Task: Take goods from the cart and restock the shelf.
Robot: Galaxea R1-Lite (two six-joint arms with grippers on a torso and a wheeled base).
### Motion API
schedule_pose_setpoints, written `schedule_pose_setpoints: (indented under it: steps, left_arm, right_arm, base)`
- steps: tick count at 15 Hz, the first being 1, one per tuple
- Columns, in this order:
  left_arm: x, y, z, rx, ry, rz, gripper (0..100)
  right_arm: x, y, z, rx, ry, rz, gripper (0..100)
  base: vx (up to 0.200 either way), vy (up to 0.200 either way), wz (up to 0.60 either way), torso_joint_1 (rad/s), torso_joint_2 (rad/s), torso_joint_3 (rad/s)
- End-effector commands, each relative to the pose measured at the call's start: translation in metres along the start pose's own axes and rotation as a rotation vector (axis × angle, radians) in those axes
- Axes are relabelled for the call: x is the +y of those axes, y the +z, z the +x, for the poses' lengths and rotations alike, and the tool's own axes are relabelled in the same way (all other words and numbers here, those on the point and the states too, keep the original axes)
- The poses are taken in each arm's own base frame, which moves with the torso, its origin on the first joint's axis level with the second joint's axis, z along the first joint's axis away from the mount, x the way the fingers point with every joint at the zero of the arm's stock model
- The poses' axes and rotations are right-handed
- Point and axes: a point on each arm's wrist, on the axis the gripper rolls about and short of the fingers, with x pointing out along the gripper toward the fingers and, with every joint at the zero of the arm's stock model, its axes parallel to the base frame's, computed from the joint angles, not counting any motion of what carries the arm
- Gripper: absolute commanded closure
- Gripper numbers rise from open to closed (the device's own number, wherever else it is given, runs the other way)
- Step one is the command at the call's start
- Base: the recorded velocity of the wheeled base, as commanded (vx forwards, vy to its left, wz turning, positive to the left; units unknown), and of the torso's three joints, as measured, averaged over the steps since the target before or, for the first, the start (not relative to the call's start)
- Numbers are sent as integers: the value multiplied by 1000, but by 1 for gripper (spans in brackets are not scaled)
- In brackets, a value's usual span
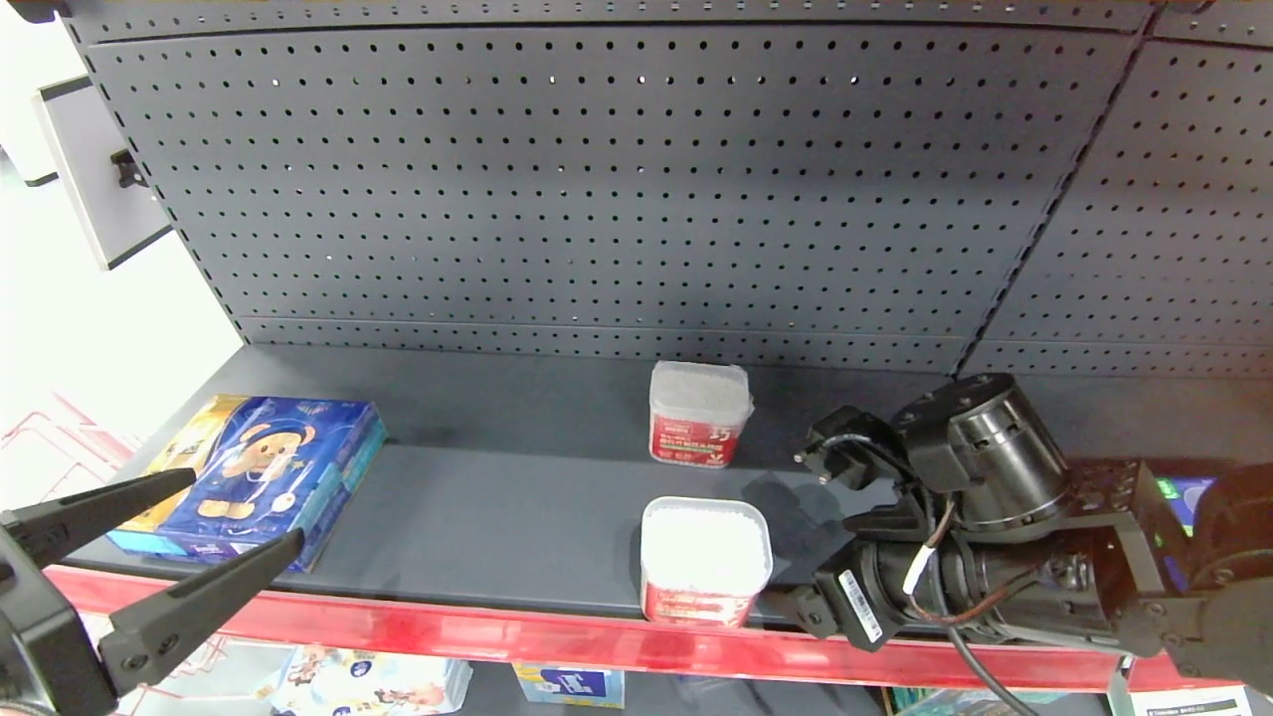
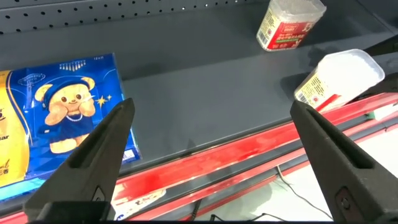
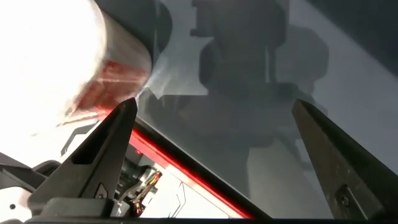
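Two white tubs with red labels stand on the grey shelf (image 1: pixel 497 517). One tub (image 1: pixel 698 413) (image 2: pixel 289 25) is near the back, the other (image 1: pixel 704 562) (image 2: pixel 339 78) (image 3: pixel 62 62) at the red front edge. My right gripper (image 1: pixel 786 605) (image 3: pixel 211 109) is open just right of the front tub, which lies outside its fingers. A blue box with a bear picture (image 1: pixel 259 477) (image 2: pixel 56 124) lies flat at the shelf's left end. My left gripper (image 1: pixel 244 509) (image 2: pixel 212 107) is open and holds nothing, in front of the box, at the shelf's edge.
A perforated grey back panel (image 1: pixel 597 199) closes the shelf behind. A red lip (image 1: pixel 477 636) (image 2: pixel 249 149) runs along the front. Packaged goods (image 1: pixel 368 681) sit on the lower level. A red wire frame (image 1: pixel 50 428) shows at far left. Bare deck lies between the box and the tubs.
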Motion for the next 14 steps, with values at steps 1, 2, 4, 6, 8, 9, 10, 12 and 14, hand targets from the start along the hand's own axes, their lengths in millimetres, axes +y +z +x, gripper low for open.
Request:
schedule_pose_setpoints:
  steps: [1, 2, 4, 6, 8, 9, 10, 12, 14]
  left_arm:
    - [0, -3, 2, 13, -1, -2, 0]
    - [0, -4, 1, 15, 0, -3, 0]
    - [0, -9, 0, 27, 0, -4, 0]
    - [-1, -26, -10, 39, 4, -3, 0]
    - [-2, -36, -18, 63, 9, -10, 0]
    - [-2, -36, -19, 65, 9, -10, 0]
    - [-3, -39, -33, 50, 38, -21, 0]
    - [-4, -48, -54, 73, 142, -24, 0]
    - [-7, -62, -78, 117, 177, -29, 0]
  right_arm:
    - [-4, -5, -14, -25, -3, 9, 0]
    - [-8, -7, -22, -47, -13, 21, 0]
    - [-18, -11, -39, -113, -52, 45, 0]
    - [-35, -22, -76, -252, -108, 51, 0]
    - [-51, -47, -106, -310, -210, 32, 0]
    - [-51, -48, -107, -312, -215, 31, 0]
    - [-58, -74, -131, -362, -331, 55, 0]
    - [-62, -95, -162, -356, -470, 111, 0]
    - [-60, -120, -190, -344, -561, 175, 0]
  base:
    - [0, 0, 0, 0, 0, 0]
    - [0, 0, 0, 0, 0, 0]
    - [0, 0, 0, 0, 0, 0]
    - [0, 0, 0, 0, 0, 0]
    - [0, 0, 0, 0, 0, 0]
    - [0, 0, 0, 0, 0, 0]
    - [0, 0, 0, 0, 0, 0]
    - [0, 0, 0, 0, 0, 0]
    - [0, 0, 0, 0, 0, 0]
